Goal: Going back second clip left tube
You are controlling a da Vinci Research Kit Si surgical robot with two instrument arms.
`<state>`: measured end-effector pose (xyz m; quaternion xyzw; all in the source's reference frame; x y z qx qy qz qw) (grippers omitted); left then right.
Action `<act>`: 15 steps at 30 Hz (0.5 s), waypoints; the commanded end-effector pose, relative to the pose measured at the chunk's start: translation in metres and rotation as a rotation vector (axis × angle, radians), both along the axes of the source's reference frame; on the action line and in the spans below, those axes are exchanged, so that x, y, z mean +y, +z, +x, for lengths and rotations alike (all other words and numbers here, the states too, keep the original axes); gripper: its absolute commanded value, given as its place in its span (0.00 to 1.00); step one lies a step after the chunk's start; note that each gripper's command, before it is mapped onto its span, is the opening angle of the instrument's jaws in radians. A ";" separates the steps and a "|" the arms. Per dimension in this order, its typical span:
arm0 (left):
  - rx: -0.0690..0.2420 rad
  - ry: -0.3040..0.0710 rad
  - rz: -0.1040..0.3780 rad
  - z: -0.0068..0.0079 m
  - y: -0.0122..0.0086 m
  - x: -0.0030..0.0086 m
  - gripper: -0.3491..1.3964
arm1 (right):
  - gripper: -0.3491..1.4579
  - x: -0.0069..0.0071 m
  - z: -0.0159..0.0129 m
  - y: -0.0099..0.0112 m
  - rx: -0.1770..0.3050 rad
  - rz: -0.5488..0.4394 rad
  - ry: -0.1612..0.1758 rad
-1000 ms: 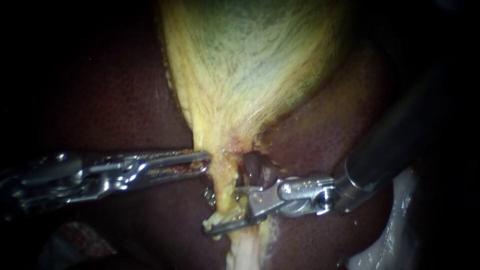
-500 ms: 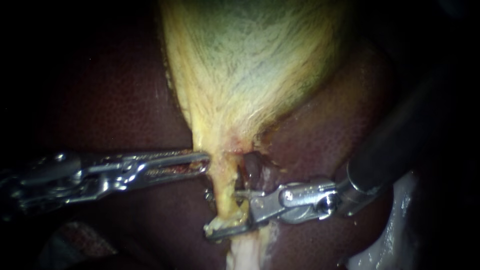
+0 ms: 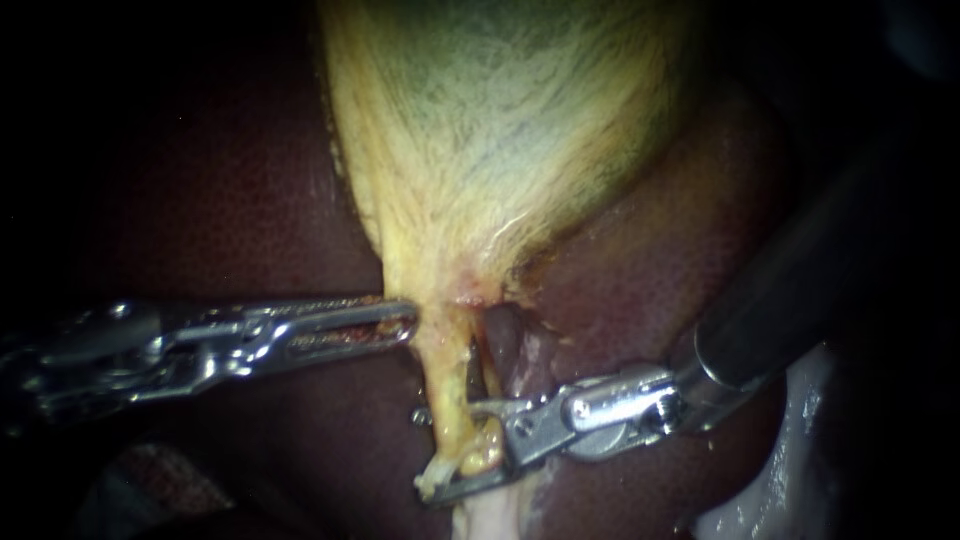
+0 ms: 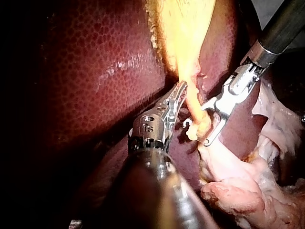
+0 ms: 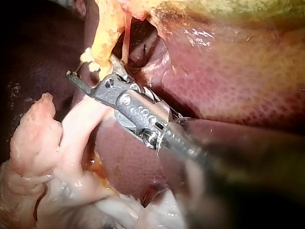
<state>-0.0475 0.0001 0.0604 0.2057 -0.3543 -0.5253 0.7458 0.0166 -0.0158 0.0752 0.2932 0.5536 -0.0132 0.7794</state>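
Over the liver [image 3: 250, 200], the gallbladder [image 3: 500, 120] narrows downward into the left tube [image 3: 450, 375], its long axis running up-and-down; my left instrument [image 3: 405, 325] pinches the tube's upper end; my right instrument [image 3: 450, 450] lies crosswise, jaws spread, the tube between them; backing off, I judge, means sliding rightward along its own shaft.

The gallbladder [image 3: 500, 120] is cut off by the frame's upper edge. The shaft of the left instrument [image 3: 408, 322] is lost in darkness at the left edge. The shaft of the right instrument [image 3: 448, 450] is blurred at upper right. A metal speck [image 3: 421, 415] left of the tube [image 3: 445, 368] is the tip of the right instrument's jaw.
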 end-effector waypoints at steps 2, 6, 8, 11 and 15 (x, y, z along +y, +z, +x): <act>0.000 0.000 0.000 -0.0001 0.0000 0.0000 0.19 | 0.52 0.0000 0.0001 0.0001 0.004 -0.004 -0.006; 0.000 0.000 0.000 -0.0001 0.0000 0.0000 0.19 | 0.52 0.0000 0.0003 0.0003 0.006 -0.016 -0.005; 0.000 0.000 0.000 0.0000 0.0000 0.0000 0.19 | 0.52 -0.0002 0.0002 0.0002 0.010 -0.022 -0.007; 0.000 0.000 0.000 0.0000 0.0001 0.0000 0.19 | 0.52 -0.0002 0.0003 0.0003 0.012 -0.027 -0.008; 0.000 0.000 0.000 0.0000 0.0001 0.0001 0.19 | 0.50 0.0005 0.0004 0.0010 0.007 -0.030 0.003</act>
